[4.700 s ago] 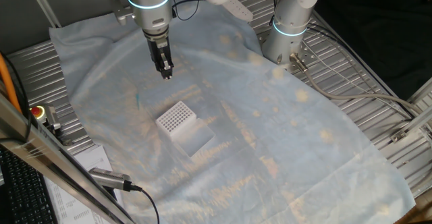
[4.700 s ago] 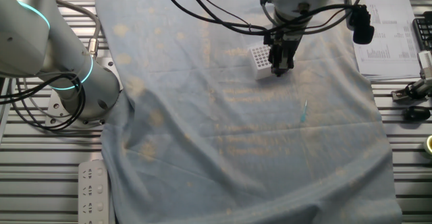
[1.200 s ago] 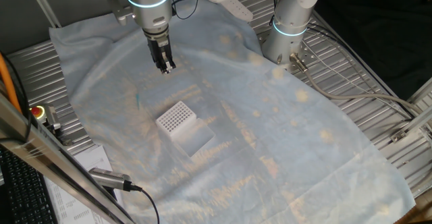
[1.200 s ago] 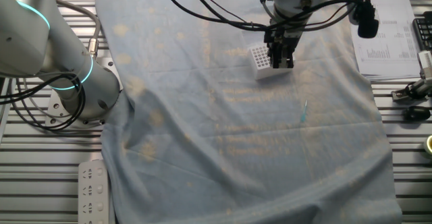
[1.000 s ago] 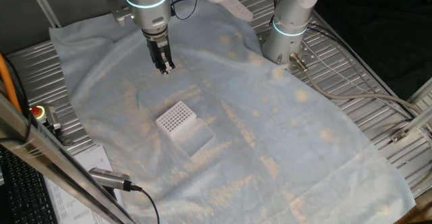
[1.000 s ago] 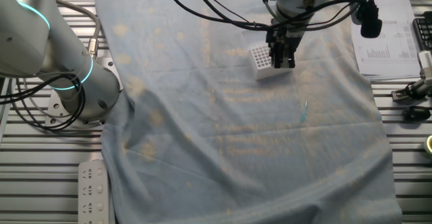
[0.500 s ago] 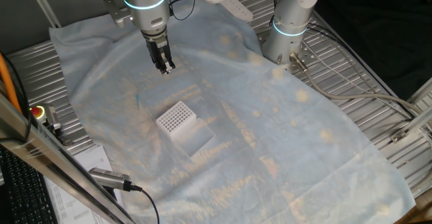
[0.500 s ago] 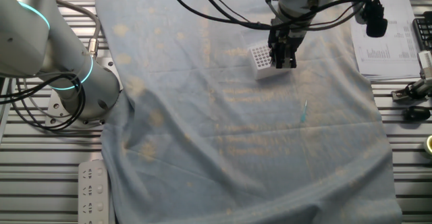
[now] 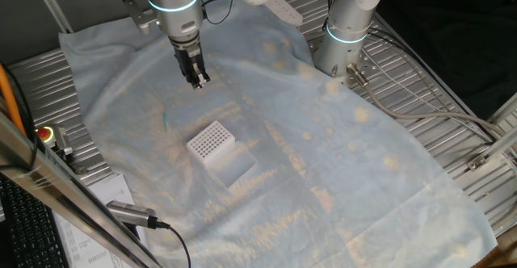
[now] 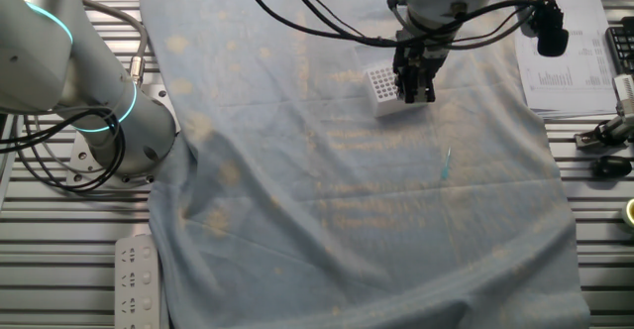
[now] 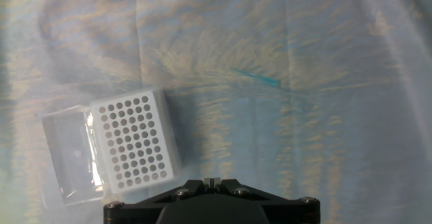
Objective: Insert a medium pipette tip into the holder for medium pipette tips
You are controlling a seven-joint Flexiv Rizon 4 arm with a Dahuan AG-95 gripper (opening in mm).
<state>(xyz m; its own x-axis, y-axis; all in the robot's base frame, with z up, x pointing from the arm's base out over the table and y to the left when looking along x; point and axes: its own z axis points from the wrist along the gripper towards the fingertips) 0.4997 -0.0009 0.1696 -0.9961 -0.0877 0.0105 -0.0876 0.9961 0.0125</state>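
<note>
Hand view: wrinkled pale-blue cloth (image 11: 324, 143)

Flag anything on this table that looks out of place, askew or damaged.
One medium pipette tip lies flat and loose on the wrinkled cloth, apart from the holder, which sits at a slight angle to the camera frame. The holder's holes look empty. Nothing looks spilled or broken.

metal table (image 9: 420, 90), pale cloth (image 9: 323, 155), rack (image 9: 211, 144), tip (image 10: 446, 165)
</note>
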